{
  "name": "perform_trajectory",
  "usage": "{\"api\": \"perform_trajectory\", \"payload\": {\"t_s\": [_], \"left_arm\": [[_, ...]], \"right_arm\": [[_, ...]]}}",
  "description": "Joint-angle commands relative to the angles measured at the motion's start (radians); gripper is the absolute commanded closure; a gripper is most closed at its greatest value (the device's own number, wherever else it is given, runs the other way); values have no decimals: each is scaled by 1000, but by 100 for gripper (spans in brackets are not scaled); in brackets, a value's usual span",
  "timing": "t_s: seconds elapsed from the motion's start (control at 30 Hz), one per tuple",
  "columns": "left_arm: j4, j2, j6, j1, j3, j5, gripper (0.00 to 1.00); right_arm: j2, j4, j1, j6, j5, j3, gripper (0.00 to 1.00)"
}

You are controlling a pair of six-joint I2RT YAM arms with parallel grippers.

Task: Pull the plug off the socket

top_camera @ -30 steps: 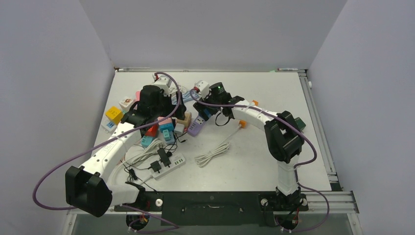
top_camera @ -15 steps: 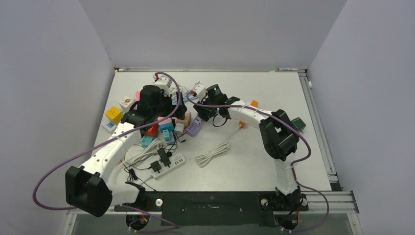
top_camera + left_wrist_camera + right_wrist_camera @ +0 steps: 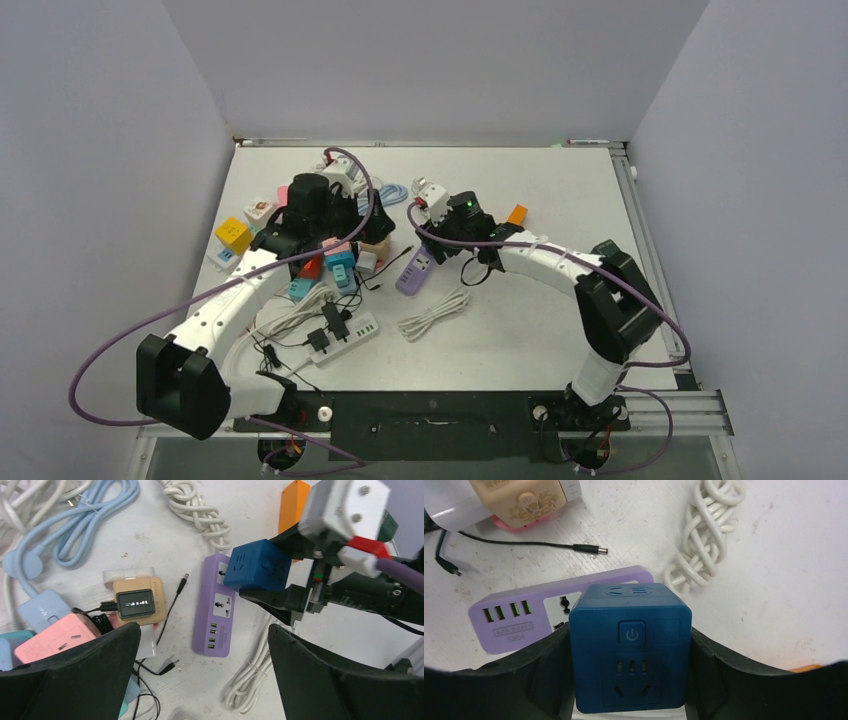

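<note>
blue cube plug (image 3: 630, 630) is sitting clamped between the jaws of the right gripper (image 3: 631, 680), at one end of the purple power strip (image 3: 216, 615) on the table (image 3: 150, 540); cannot tell if its pins are seated. left gripper (image 3: 202, 672) is hovering to the left of the strip, jaws standing wide, gripping nothing.

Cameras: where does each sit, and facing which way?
Top external: above and behind the bases, looking down on the table; left arm, right arm show.
Left wrist: facing down at purple strip and blue cube; open left hand frames it.
Right wrist: looks down past right hand, shut on the cube.
Shared by all: strip.
</note>
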Motion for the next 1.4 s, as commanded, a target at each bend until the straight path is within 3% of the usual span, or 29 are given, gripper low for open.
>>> {"api": "perform_trajectory", "payload": {"t_s": [0.0, 0.27, 0.57, 0.73, 0.93, 1.23, 1.37], "left_arm": [[88, 32, -49, -24, -6, 132, 4], [107, 161, -124, -80, 0, 254, 2], [105, 172, -121, -80, -6, 213, 1], [100, 179, -116, -85, -5, 202, 1], [89, 176, -107, -90, -1, 188, 1], [69, 161, -105, -91, 8, 178, 1], [66, 154, -112, -91, 8, 181, 1]], "right_arm": [[-167, 161, 3, 73, 35, -80, 95], [-287, 249, -4, 133, 45, -230, 95], [-325, 255, -14, 147, 40, -253, 95], [-350, 207, -57, 235, 84, -227, 95], [-387, 37, -250, 435, -17, -170, 95], [-412, -229, -590, 527, -194, -110, 95], [-457, -363, -641, 514, -66, -92, 95]]}}
